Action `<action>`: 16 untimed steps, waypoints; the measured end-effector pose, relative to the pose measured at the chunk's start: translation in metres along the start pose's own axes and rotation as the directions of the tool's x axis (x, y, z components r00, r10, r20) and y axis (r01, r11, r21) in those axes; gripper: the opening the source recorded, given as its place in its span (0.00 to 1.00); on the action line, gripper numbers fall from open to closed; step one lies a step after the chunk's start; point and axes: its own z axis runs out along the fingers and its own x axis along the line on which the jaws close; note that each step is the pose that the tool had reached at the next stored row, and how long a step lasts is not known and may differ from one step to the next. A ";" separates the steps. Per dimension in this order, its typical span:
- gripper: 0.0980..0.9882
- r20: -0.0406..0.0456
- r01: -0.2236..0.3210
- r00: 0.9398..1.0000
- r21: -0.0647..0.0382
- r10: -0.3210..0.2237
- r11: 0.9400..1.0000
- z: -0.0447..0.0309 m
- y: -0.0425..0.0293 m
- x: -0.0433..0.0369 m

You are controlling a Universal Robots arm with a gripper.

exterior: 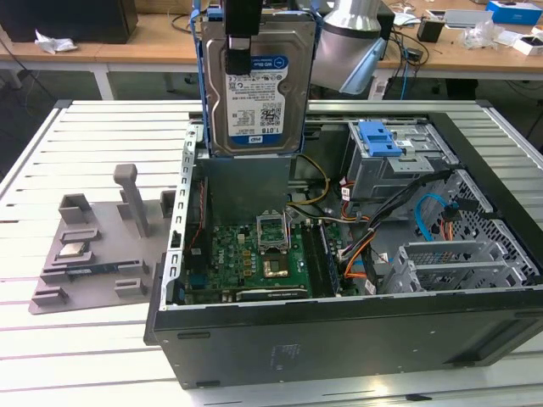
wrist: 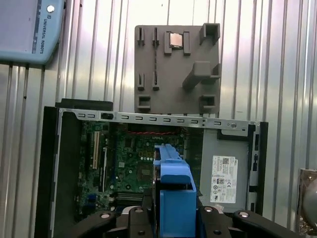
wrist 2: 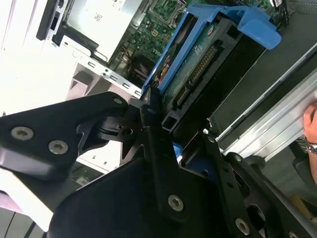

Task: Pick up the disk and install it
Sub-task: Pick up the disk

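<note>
The gripper [exterior: 242, 38], jaws clenched on the top edge of the disk [exterior: 259, 93], holds it upright above the open computer case [exterior: 339, 339], at 12 o'clock from the motherboard [exterior: 254, 254] in the exterior view.

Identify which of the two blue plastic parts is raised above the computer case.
The blue carrier framing the disk, held upright by the tool over the case; the other blue part sits on the drive cage inside it.
</note>
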 end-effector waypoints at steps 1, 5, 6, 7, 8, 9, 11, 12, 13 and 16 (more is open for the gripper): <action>0.30 0.000 0.000 1.000 0.000 0.000 1.000 0.0000 0.0001 0.0017; 0.30 0.000 0.000 1.000 0.000 0.000 1.000 0.0001 0.0008 0.0105; 0.30 0.000 0.000 1.000 0.000 0.000 1.000 0.0000 0.0010 0.0140; 0.30 0.000 0.000 1.000 0.000 0.000 1.000 0.0001 0.0012 0.0171; 0.30 0.000 0.000 1.000 0.000 0.000 1.000 0.0001 0.0014 0.0200; 0.30 0.000 0.000 1.000 0.000 0.000 1.000 0.0001 0.0017 0.0230; 0.30 0.000 0.000 1.000 0.000 0.000 1.000 0.0001 0.0021 0.0287; 0.30 0.000 0.000 1.000 0.000 0.000 1.000 0.0001 0.0022 0.0307; 0.30 0.000 0.000 1.000 0.000 0.000 1.000 0.0001 0.0023 0.0322; 0.30 0.000 0.000 1.000 0.000 0.000 1.000 0.0002 0.0030 0.0418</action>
